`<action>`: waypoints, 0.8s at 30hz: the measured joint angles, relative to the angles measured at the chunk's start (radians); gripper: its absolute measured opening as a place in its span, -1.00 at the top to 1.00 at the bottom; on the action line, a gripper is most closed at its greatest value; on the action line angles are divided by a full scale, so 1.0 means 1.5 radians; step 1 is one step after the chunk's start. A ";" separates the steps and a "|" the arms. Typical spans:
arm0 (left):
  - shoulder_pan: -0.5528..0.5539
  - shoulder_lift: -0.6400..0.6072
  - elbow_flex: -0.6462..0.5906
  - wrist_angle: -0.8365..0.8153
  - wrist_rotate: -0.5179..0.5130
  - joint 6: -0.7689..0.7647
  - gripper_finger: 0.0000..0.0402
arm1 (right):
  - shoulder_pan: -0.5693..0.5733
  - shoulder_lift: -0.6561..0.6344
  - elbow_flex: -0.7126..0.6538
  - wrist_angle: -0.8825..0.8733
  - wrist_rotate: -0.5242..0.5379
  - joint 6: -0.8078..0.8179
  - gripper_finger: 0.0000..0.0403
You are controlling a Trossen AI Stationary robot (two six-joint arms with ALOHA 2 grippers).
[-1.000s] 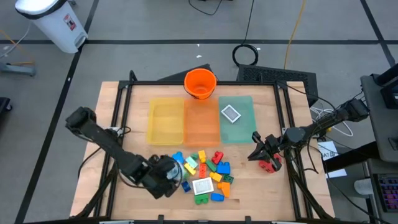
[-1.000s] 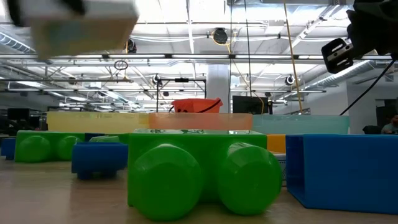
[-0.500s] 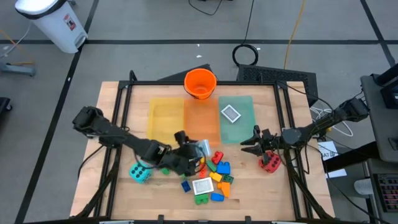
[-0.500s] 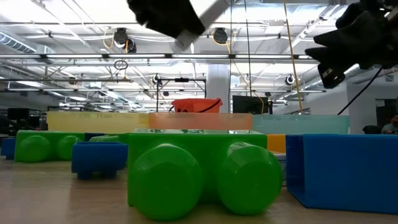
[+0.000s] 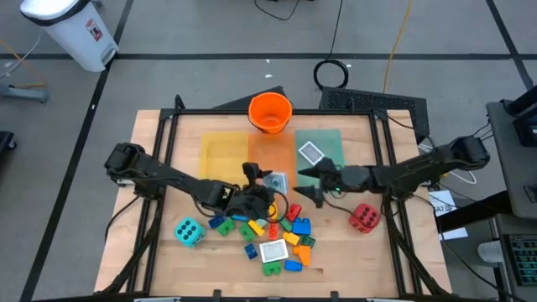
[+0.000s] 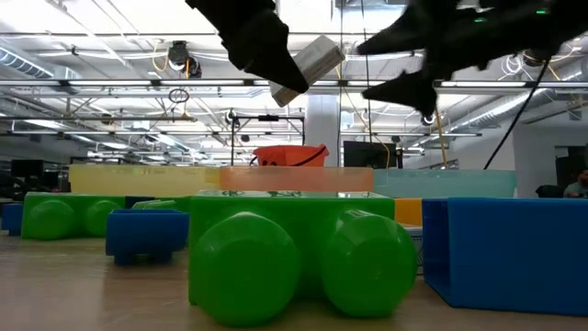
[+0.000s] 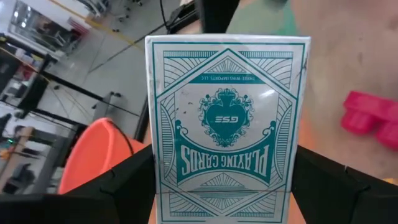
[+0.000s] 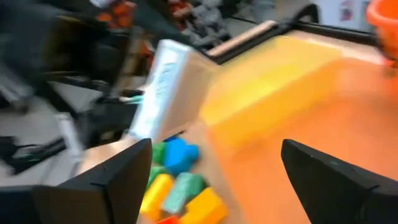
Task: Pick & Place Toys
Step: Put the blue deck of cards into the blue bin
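A white card pack with teal print (image 7: 227,118) is up in the air over the brick pile, with my left gripper (image 5: 265,186) shut on it. My right gripper (image 5: 304,183) hangs open just right of the pack, over the edge of the green tray, with nothing between its fingers (image 8: 106,186). On the table lie the multicoloured bricks (image 5: 273,231), a second card pack (image 5: 273,251) resting on them, a teal die (image 5: 189,231) and a red die (image 5: 363,217). A third pack (image 5: 311,153) lies in the green tray. My left gripper pinches the card pack between its two fingers (image 7: 127,186), one on each long narrow side (image 7: 151,168), near one short end. The pack stands out beyond the fingertips, printed face toward the wrist camera. It is lifted clear and tilted (image 6: 310,62).
Yellow (image 5: 220,164), orange (image 5: 270,164) and green (image 5: 329,172) flat trays lie side by side at the far half of the table. An orange bucket (image 5: 270,111) stands behind them at the far edge. Bare wood shows at the table's near left and right corners.
My right gripper has opened and has gone toward the table's left to the card pack. My left gripper has carried the pack up and toward the far right, uncovering the teal die.
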 joint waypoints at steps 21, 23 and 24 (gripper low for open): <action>0.018 0.000 0.000 -0.048 -0.037 0.000 -0.51 | -0.052 0.120 0.095 0.060 -0.103 0.025 -0.47; 0.021 0.000 0.000 -0.047 -0.036 0.000 -0.51 | -0.057 0.121 0.095 0.064 -0.105 0.018 -0.45; 0.022 0.000 0.000 -0.047 -0.034 -0.002 -0.51 | -0.059 0.121 0.095 0.065 -0.104 0.017 -0.43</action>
